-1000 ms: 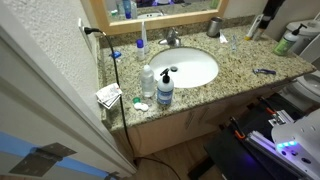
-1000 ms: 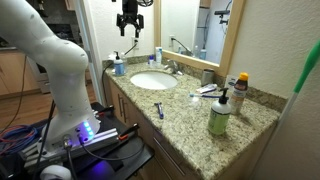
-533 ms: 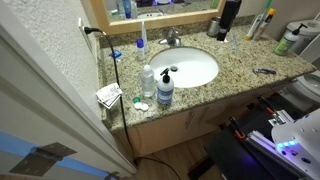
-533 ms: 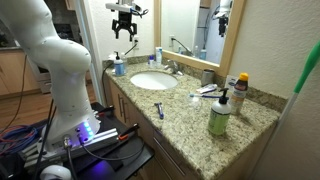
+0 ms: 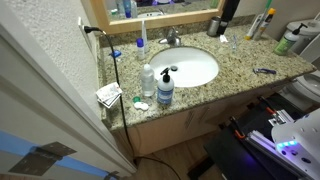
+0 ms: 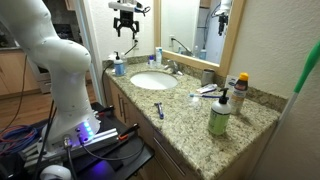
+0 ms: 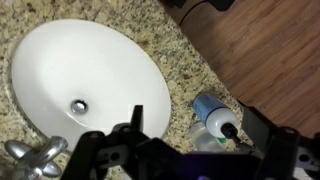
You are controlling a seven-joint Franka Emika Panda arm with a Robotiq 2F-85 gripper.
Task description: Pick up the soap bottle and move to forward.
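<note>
Starting at the counter's (image 5: 240,62) left end in an exterior view: folded papers (image 5: 108,95) at the front corner; clear bottle (image 5: 148,80) upright; soap bottle (image 5: 165,90) upright just right of it, near the front edge, just left of the sink (image 5: 195,68); faucet (image 5: 172,38) behind the basin; razor (image 5: 264,71) further right; green bottle (image 5: 288,42) at the far right end. Gripper (image 6: 127,30) hangs high in the air, well apart from the soap bottle (image 6: 118,66), nothing between its fingers; jaws spread wide. Wrist view, left to right: faucet (image 7: 25,155) at bottom left; white basin (image 7: 80,70) with drain (image 7: 80,104); soap bottle (image 7: 213,115) on the granite right of the basin, between the two dark fingers (image 7: 95,148) in frame, pump top (image 7: 230,130) visible; wood floor (image 7: 270,50) beyond the counter edge.
</note>
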